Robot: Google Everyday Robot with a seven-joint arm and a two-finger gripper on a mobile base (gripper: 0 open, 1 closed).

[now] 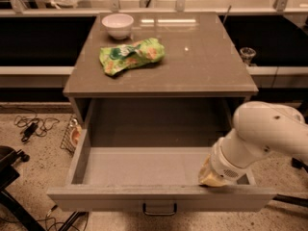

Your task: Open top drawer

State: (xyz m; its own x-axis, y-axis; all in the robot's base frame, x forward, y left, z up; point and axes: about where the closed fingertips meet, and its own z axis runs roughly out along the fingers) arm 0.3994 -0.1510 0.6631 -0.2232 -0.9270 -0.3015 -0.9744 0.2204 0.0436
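- top drawer [159, 198] standing wide open, box far out of the cabinet toward the cam, front panel the nearest part
- small black handle [159, 209] dead centre on that front panel, low down
- plain grey box inside the drawer, floor + both side walls in view
- gripper [211, 178] at the drawer's front right corner, tucked inside the box just behind the front panel, tan-ish end right at the panel's top edge
- can't tell how far open the gripper is or whether it's got hold of anything, working end hidden by the wrist + the panel
- white arm [262, 134] reaching in from the right of the drawer, fat rounded link over the drawer's right wall
- grey-brown countertop [202, 61] above + behind the drawer
- white bowl [118, 24] on that top, far back-left from the drawer
- crumpled green bag [131, 57] up there too, between the bowl and the drawer, apart from the bowl afaict
- small clear glass [247, 55] back-right of the drawer, on a ledge just past the countertop edge
- black cables [29, 126] on the speckled floor, well left of the drawer
- wire basket-ish thing [71, 134] just beside the drawer's left wall, can't ID what's in it
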